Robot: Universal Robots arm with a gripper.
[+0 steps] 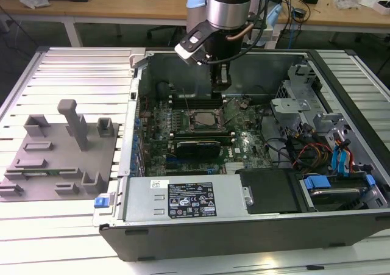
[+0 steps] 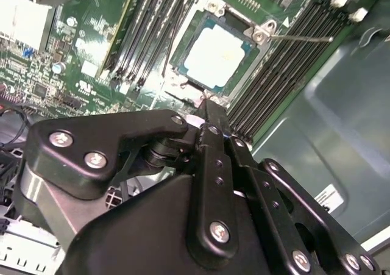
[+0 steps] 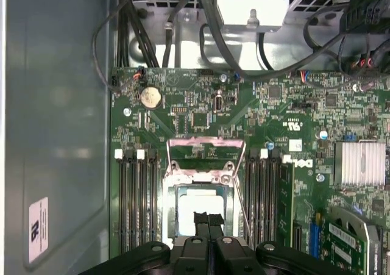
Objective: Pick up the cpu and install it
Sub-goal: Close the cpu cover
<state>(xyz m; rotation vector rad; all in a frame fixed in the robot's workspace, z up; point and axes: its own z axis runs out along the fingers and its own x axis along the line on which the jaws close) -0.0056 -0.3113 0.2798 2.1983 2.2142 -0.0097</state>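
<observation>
At the exterior view's left, on the slatted metal table: a grey moulded tray with raised blocks. Next, on the same table, an open computer case, lid off. Along its near wall, a long silver power supply box with a black-and-white label. Behind it, the green motherboard. Near the middle of the board, the socket frame, opened, with its metal plate tilted up in the first wrist view. Inside the frame, lying flat, the cpu, pale silvery top clear in both wrist views. Just over the socket, hanging from the arm, the hand: fingers pressed together, narrow, nothing between them. Close over the cpu's edge; not touching it. On both sides of the socket, rows of black memory slots. At the exterior view's right, drive bays with blue latches and red and orange cables.
</observation>
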